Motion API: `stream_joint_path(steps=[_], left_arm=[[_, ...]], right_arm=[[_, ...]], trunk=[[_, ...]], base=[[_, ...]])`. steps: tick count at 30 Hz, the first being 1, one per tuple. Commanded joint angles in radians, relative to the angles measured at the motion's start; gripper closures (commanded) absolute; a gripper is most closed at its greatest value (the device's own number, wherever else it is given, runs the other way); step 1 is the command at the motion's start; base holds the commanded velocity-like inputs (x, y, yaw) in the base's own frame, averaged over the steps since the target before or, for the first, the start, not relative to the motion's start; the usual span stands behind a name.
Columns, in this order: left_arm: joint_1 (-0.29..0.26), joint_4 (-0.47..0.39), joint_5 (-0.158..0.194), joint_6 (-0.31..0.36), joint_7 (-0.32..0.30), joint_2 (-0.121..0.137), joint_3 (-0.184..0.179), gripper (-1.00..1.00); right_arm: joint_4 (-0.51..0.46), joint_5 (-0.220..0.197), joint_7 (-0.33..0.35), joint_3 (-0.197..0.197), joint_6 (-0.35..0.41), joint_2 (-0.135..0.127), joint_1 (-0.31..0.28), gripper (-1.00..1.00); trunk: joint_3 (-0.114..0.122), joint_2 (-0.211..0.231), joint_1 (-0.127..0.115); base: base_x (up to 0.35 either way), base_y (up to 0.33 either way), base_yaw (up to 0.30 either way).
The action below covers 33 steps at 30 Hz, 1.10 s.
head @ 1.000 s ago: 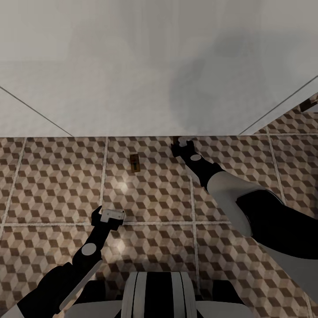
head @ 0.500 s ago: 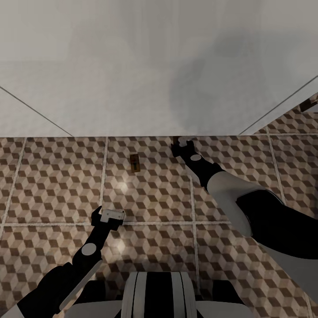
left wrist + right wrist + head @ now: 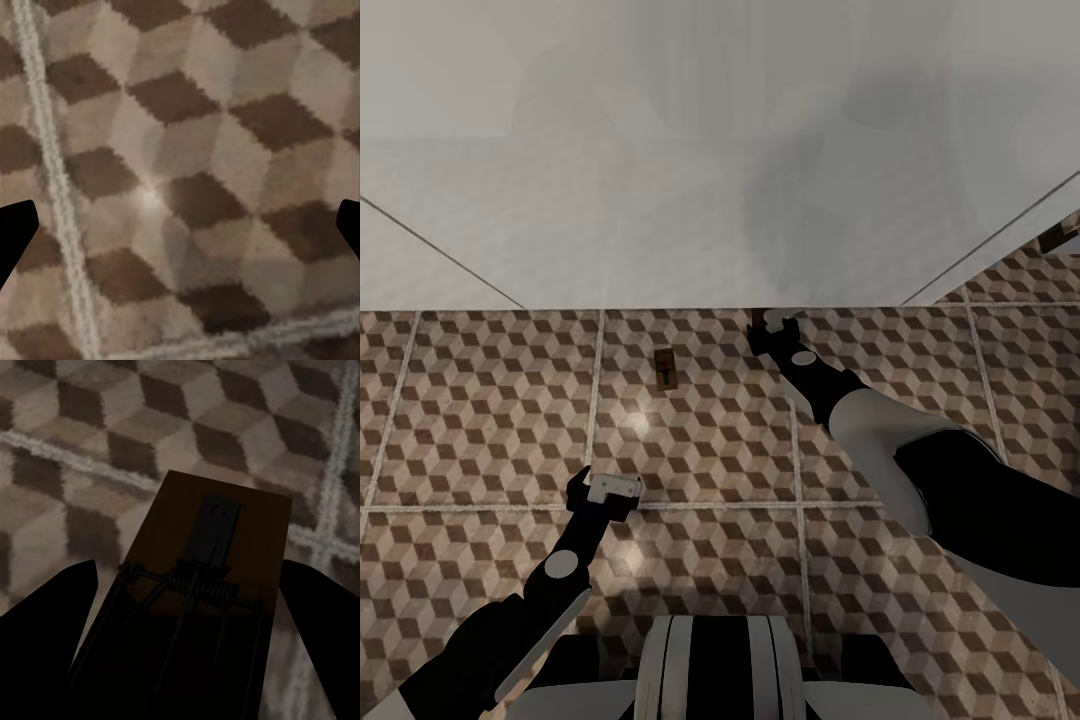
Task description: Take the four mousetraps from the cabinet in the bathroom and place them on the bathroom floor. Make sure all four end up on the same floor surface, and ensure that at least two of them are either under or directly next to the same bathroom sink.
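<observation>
nothing has moved: right hand [image 3: 772,322] grips a mousetrap [image 3: 208,585] at floor [image 3: 480,400] level; left hand [image 3: 605,487] open, empty

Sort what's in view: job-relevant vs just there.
Job:
- mousetrap lying on the floor
- second mousetrap between the right claw's fingers
- right claw
- tiled bathroom floor
- white sink unit above

Just there:
- left claw, open, nothing in it

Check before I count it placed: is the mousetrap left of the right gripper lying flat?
Flat: the mousetrap lies face-up on the bathroom floor, wire side showing, nothing touching it.
</observation>
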Motion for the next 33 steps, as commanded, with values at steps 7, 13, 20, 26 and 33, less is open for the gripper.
stream_joint_path(steps=[7,13,20,26,33], left_arm=[[-0.001,-0.007,0.007,0.004,0.009,0.001,-0.004,-1.0],[-0.001,-0.012,0.007,0.005,0.009,0.001,-0.004,-1.0],[-0.001,-0.034,0.007,0.006,0.012,0.014,-0.004,-1.0],[-0.001,-0.071,0.015,0.006,0.014,0.07,-0.005,-1.0],[0.003,-0.138,0.064,0.006,0.015,0.152,-0.006,-1.0]], right_arm=[[0.009,0.004,-0.004,0.003,-0.002,0.0,-0.001,1.0],[0.018,0.004,-0.004,0.002,-0.001,0.0,-0.001,1.0],[0.019,0.004,-0.004,0.002,-0.001,0.0,-0.001,1.0],[0.019,0.004,-0.004,0.003,-0.001,0.0,-0.001,1.0],[0.019,0.004,-0.004,0.003,-0.001,0.0,-0.001,1.0]], trunk=[[0.0,0.0,0.0],[0.0,0.0,0.0],[0.0,0.0,0.0],[0.0,0.0,0.0],[0.0,0.0,0.0]], base=[[0.0,0.0,0.0],[0.0,0.0,0.0],[0.0,0.0,0.0],[0.0,0.0,0.0],[0.0,0.0,0.0]])
